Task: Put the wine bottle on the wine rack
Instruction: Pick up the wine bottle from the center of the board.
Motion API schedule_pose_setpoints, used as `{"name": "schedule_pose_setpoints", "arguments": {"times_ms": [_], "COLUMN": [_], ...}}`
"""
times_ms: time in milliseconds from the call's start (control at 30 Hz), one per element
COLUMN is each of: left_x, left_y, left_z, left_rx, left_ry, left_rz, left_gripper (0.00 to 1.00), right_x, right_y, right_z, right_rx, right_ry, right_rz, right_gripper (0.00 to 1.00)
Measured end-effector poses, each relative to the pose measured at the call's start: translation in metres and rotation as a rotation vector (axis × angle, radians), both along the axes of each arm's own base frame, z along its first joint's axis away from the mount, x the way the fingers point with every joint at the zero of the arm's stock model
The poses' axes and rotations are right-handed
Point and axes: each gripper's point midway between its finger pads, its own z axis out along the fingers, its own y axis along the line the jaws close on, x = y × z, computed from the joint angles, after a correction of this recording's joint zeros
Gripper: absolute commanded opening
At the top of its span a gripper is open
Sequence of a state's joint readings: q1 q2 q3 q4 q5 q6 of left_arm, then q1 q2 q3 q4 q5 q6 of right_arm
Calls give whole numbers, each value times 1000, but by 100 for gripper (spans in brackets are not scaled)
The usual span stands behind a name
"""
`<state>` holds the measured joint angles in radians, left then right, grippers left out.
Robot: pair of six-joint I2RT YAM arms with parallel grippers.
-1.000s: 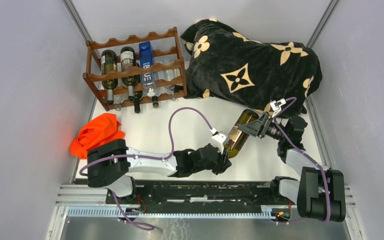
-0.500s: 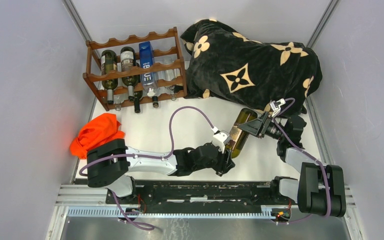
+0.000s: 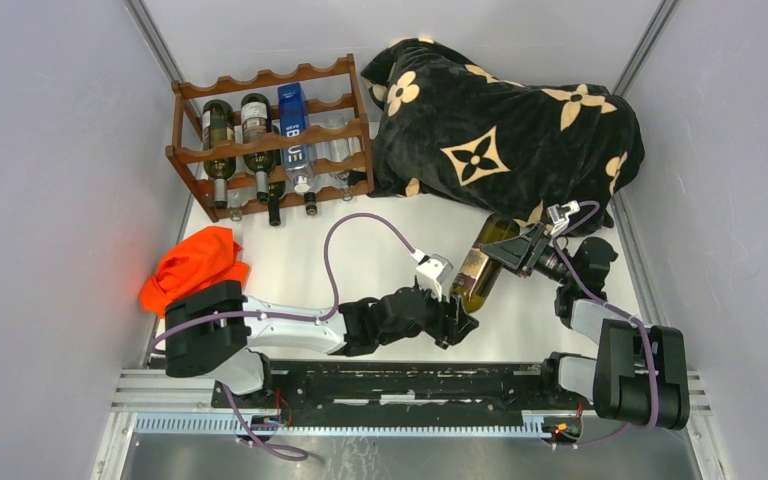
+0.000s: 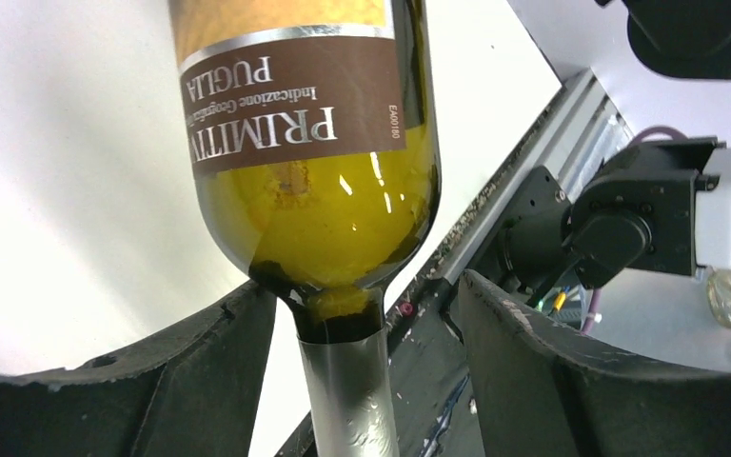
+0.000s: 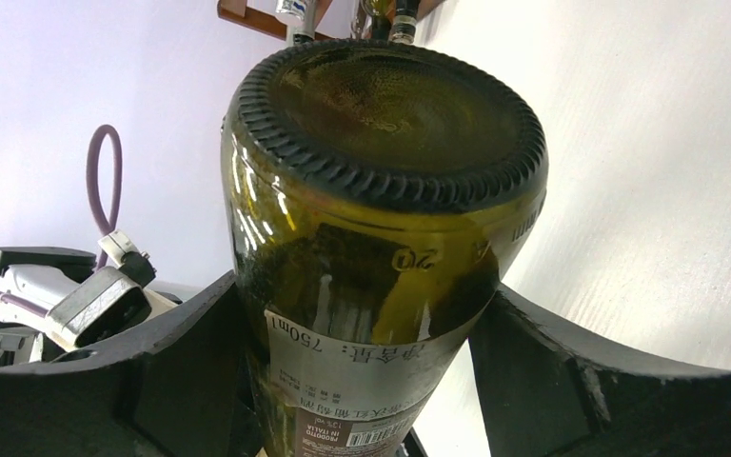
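The wine bottle (image 3: 480,268) hangs over the bench (image 3: 290,262) at about 4 o'clock from centre, held by the right gripper alone. Its long axis runs from the base at 1 o'clock to the neck at 7 o'clock.

The right gripper (image 3: 510,252) has its jaws clamped on the body near the base. The left gripper (image 3: 455,316) has its jaws apart, with the foil-wrapped neck between them and a gap on each side.

The wine rack (image 3: 265,78) stands at 10 o'clock from the bottle, well apart, on the left arm's side.

The front label (image 4: 286,105) reads "PRIMITIV…" and "PUGLIA", with "Indicazione Geografi…" and "EA00180" in small print. The back label (image 5: 357,381) shows "750ml" and "13% vol", and "20" is embossed in the glass near the base.
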<state>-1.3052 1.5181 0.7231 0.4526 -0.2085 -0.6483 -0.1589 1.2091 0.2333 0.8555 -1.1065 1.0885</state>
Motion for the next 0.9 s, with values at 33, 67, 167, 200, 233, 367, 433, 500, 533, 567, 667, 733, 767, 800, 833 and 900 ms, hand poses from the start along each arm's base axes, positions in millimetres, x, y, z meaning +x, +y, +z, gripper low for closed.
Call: {"name": "schedule_pose_setpoints", "arguments": {"times_ms": [33, 67, 167, 200, 233, 367, 433, 500, 533, 567, 667, 733, 767, 800, 833, 900], "left_x": [1, 2, 4, 4, 4, 7, 9, 10, 9, 8, 9, 12, 13, 14, 15, 14], "left_y": [0, 0, 0, 0, 0, -2, -3, -2, -2, -2, -1, -2, -4, -4, -5, -6], "left_z": [0, 1, 1, -1, -3, -8, -10, -13, -13, -13, -11, -8, -7, -6, -7, -11], "left_rx": [-4, -9, -15, -13, -8, 9, 19, 33, 35, 38, 43, 39, 35, 35, 37, 47], "left_ry": [3, 6, 5, 3, 1, -8, -14, -16, -17, -19, -30, -35, -37, -40, -42, -43], "left_rz": [14, 30, 63, 70, 80, 106, 121, 137, 138, 141, 162, 175, 180, 187, 192, 193], "left_gripper": [76, 76, 73, 73, 72, 64, 50, 49, 54, 62, 75, 75, 75, 73, 71, 71], "right_x": [0, 1, 1, 1, 1, 0, 0, 1, 2, 2, 2, 1, 1, 1, 1, 1], "right_y": [-1, -1, -2, -2, -2, -2, -2, -3, -4, -4, -4, -4, -3, -3, -3, -4], "right_z": [0, 0, -1, -1, -2, -3, -3, -2, -2, -2, -2, -3, -3, -3, -3, -3], "right_rx": [3, 6, 13, 14, 15, 17, 17, 16, 15, 16, 19, 19, 20, 20, 20, 20], "right_ry": [1, 4, 10, 11, 13, 16, 15, 11, 7, 8, 12, 14, 15, 16, 16, 17], "right_rz": [-5, -10, -18, -18, -17, -17, -18, -23, -31, -32, -29, -27, -26, -27, -27, -26], "right_gripper": [13, 13, 13, 13, 13, 13, 13, 13, 13, 13, 13, 13, 13, 13, 13, 13]}}
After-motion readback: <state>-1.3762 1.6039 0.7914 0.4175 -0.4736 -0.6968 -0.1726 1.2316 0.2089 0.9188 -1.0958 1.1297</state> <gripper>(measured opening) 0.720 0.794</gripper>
